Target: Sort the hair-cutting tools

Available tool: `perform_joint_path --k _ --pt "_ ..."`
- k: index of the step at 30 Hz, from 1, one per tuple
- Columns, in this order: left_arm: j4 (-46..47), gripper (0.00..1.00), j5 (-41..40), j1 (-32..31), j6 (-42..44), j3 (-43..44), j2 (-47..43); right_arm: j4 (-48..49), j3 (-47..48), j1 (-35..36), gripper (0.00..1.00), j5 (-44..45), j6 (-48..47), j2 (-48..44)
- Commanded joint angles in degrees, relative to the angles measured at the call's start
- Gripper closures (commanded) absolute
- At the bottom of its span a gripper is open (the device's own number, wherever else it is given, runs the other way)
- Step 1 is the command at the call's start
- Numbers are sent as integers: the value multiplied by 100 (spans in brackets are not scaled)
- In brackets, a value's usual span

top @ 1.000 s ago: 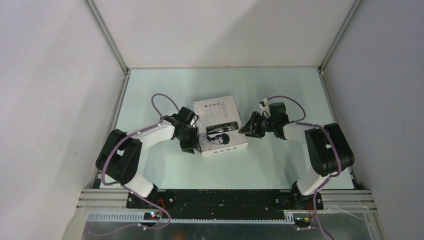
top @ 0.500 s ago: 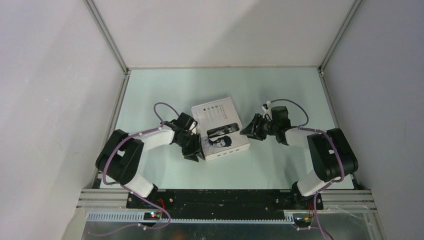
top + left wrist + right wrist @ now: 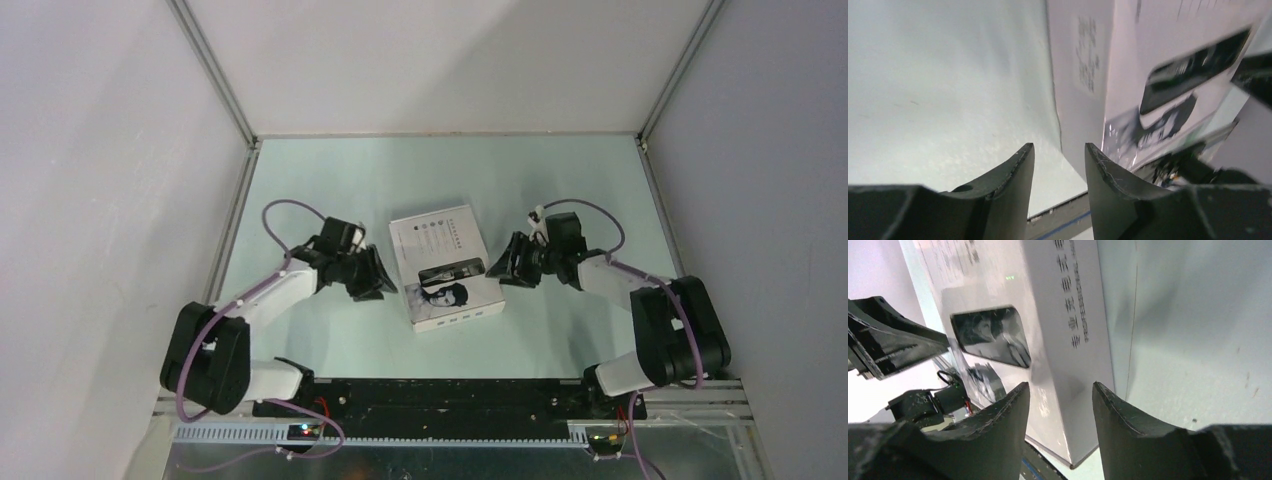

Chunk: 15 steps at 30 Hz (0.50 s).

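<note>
Top view: a white cardboard box [image 3: 445,265] lies flat at mid-frame on the pale green table [image 3: 560,180], turned a little off square. Its flaps look shut as far as this view tells. The left gripper [image 3: 378,276] sits just beside the box's left edge. The right gripper [image 3: 503,262] is at its right edge — touching or just apart, I cannot tell from above.

Left wrist view: the fingers [image 3: 1013,172] stand parted with a bare gap between them, grasping nothing. The box fills the upper right of the frame, blurred and cut off at the right border. The small print on its side is unreadable.

Right wrist view: the fingers [image 3: 1003,415] are likewise released with nothing between them. The box lies beyond the tips, and its lower corner shows through the gap. A dark panel on its top face catches glare, so its content is hard to make out.

Hair-cutting tools: none lies loose in any view. Only a printed clipper and a man's face show on the box top — whatever is inside the box is hidden.
</note>
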Motion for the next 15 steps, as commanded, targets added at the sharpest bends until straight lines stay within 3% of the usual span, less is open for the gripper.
perform_joint_path --k 1,15 --pt "124 53 -591 666 140 458 -7 -446 956 -180 45 11 -367 378" --pt "-18 60 -1509 1080 387 2846 2603 255 3135 -157 41 -1 85 2540"
